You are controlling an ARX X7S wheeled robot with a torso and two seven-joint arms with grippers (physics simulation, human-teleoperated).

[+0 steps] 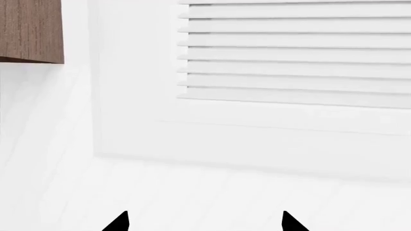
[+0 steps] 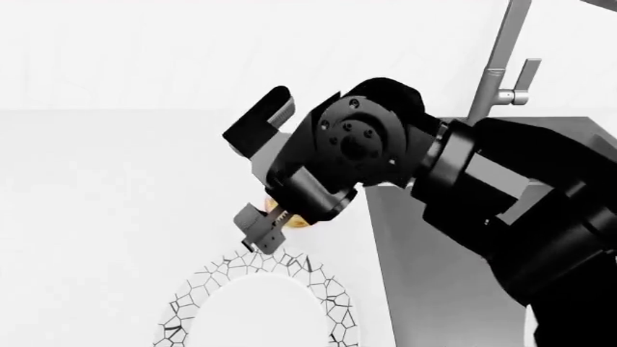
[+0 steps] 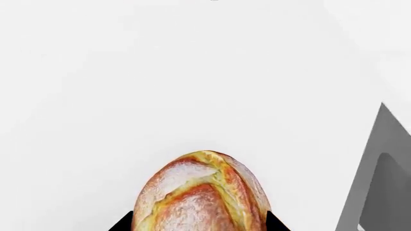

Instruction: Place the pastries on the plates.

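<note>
Right gripper (image 2: pixel 273 225) clamped on the golden-brown bun (image 3: pixel 202 195), held just beyond the rim of the white mosaic-patterned plate (image 2: pixel 323 293), presumably for lowering onto it; left gripper (image 1: pixel 204 222), fingertips apart and empty, faces a white louvred panel (image 1: pixel 295 53).

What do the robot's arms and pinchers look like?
The right arm is chunky and glossy black, built from rounded blocks. Its wrist ends in a round black disc with small bolt holes. The right gripper has dark grey parts and blocky black fingers. In the left wrist view, the left gripper shows only two pointed black tips. No cables or markings show.
</note>
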